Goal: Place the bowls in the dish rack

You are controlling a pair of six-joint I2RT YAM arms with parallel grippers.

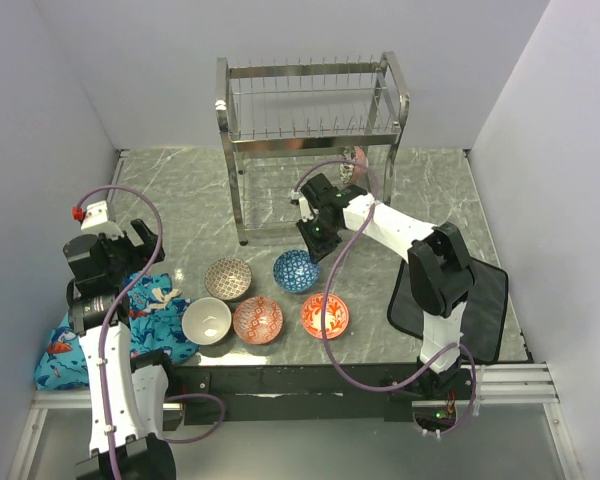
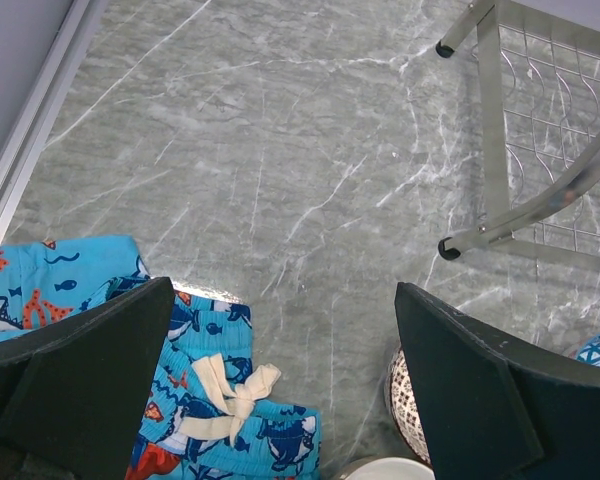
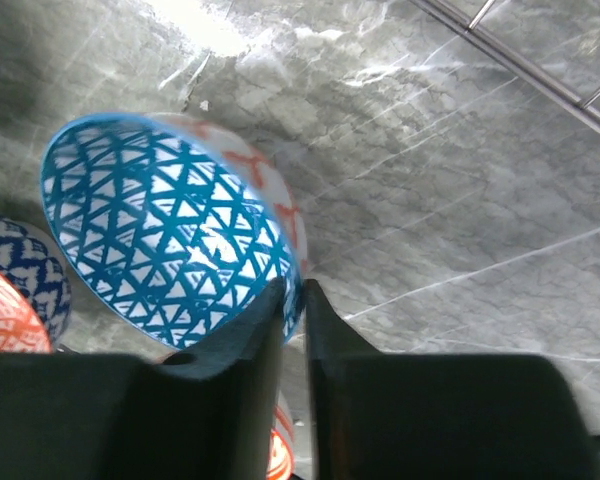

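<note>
The top camera is looking down from six o'clock over the table (image 1: 180, 190); both wrist cameras are hovering close, catching the rack (image 2: 490, 130) around two o'clock.

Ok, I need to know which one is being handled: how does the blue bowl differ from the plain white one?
The blue bowl has a blue triangle pattern inside; the white bowl is plain. The blue bowl's rim is pinched by the right gripper; the white bowl sits untouched on the table. Both are round, similar in size and not yet in the rack.
</note>
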